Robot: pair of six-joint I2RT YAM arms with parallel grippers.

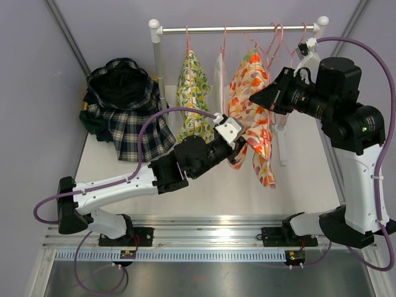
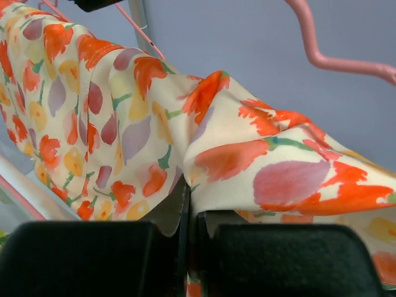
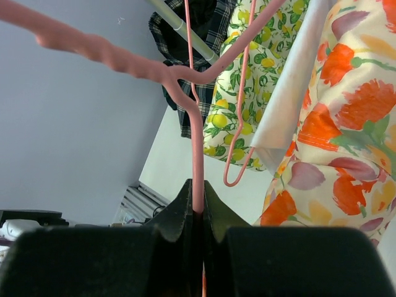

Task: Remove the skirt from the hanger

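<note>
Skirt (image 1: 250,102) fabric looks light, limp and slippery, so the left gripper (image 2: 189,213) pinches a fold below the hanger (image 3: 197,154), whose shoulder the right gripper (image 3: 197,207) clamps tight.

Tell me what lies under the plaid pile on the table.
Dark green fabric pokes out left of the plaid pile, on the white table. Anything else beneath is covered.

Left hand (image 2: 189,213) pinched closed, right hand (image 3: 199,207) clamped (both outstretched)

Skirt (image 1: 241,80) on hanger (image 3: 197,154) on rail (image 1: 241,28), clothes heap (image 1: 124,105) left
</note>
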